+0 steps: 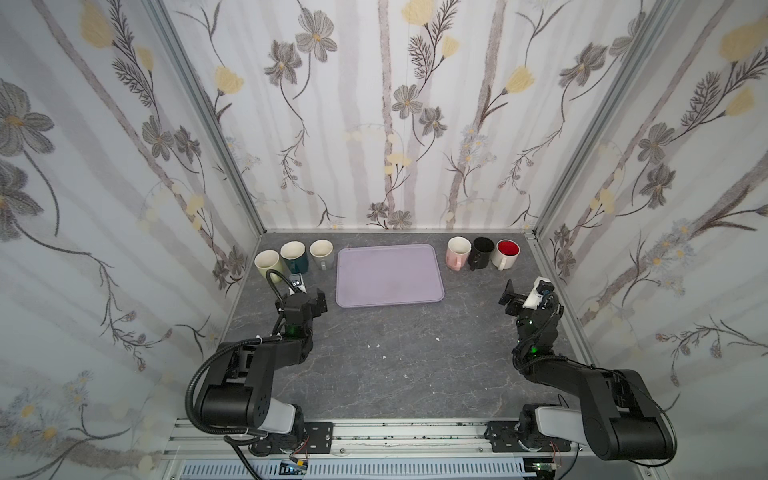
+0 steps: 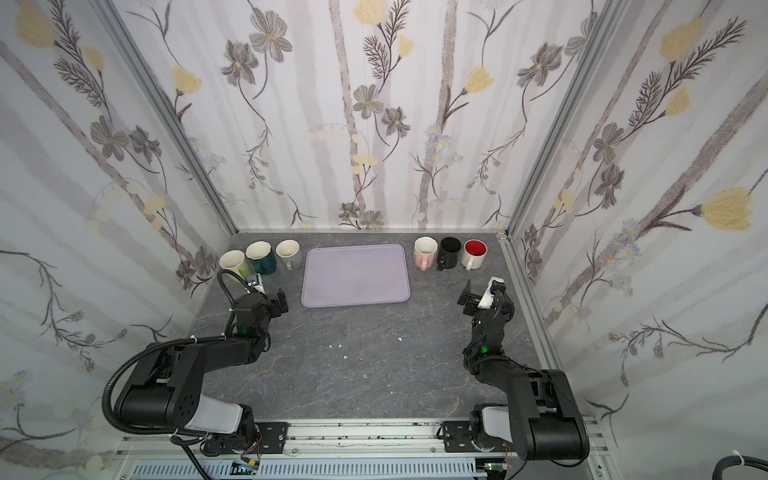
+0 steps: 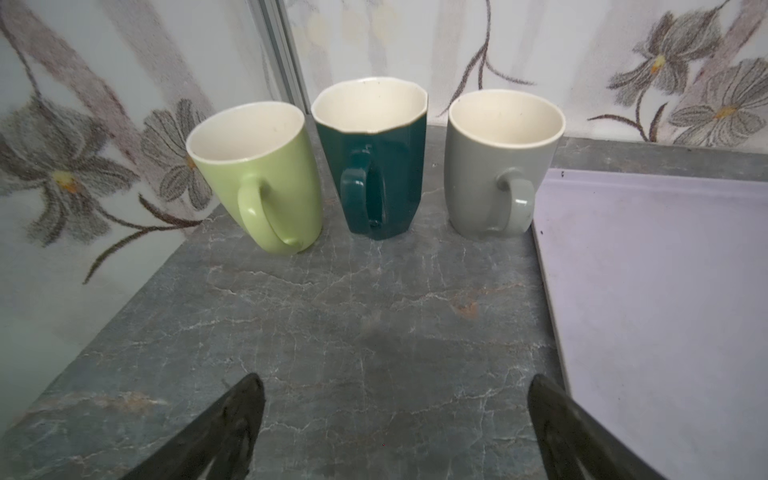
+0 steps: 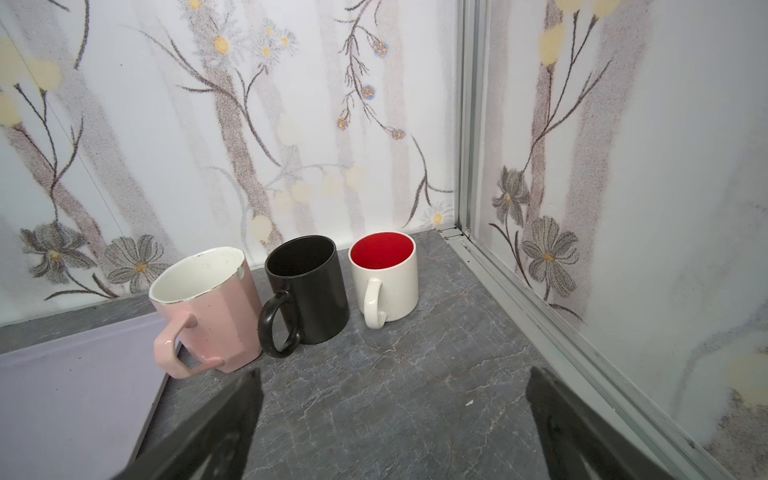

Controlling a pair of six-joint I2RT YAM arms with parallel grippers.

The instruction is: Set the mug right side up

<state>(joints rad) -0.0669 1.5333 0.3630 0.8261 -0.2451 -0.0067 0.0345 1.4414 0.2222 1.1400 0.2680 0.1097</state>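
Observation:
Three mugs stand in a row at the back left: light green [image 3: 266, 178], dark teal [image 3: 374, 162] and grey [image 3: 498, 166]. At the back right stand a pink mug [image 4: 208, 307], a black mug [image 4: 307, 286] and a white mug with a red inside [image 4: 386, 278]. Every mug I see has its opening up and its handle towards me. My left gripper [image 3: 395, 395] is open above bare table in front of the left row. The open right gripper [image 4: 392, 390] hangs in front of the right row. Neither holds anything.
A flat lilac tray [image 1: 388, 274] lies between the two rows of mugs at the back of the grey marble table [image 1: 395, 357]. Flowered walls close off the left, back and right. A few white crumbs [image 1: 374, 345] lie mid-table.

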